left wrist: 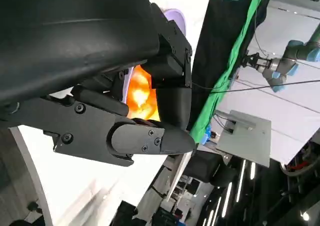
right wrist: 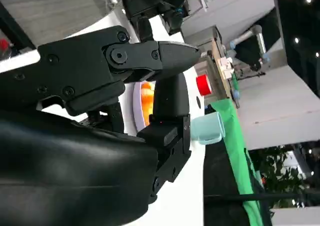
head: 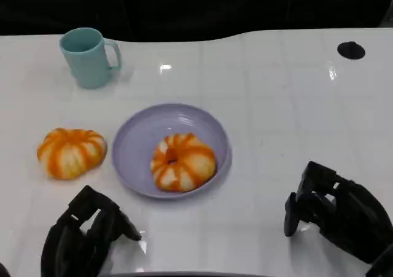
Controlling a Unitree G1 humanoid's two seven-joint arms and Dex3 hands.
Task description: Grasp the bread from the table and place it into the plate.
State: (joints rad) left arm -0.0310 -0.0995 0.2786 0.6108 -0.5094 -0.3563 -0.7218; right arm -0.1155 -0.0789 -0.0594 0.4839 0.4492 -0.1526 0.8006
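Down at seven o'clock the left hand (head: pixel 83 234) hovers over the white worktop (head: pixel 288 123), fingers loosely curled, nothing in them; at five o'clock the right hand (head: pixel 334 209) does likewise. Centre stage, one orange-and-white striped bread ring (head: pixel 182 161) sits inside the round lavender plate (head: pixel 138 142). A second striped bread (head: pixel 71 152) lies just outside at nine o'clock. Far off at eleven o'clock stands a teal mug (head: pixel 88 57).

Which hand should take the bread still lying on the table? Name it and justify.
Left. The bread on the table lies left of the plate, just ahead of the left hand. The right hand sits across the plate, and would have to reach over it.
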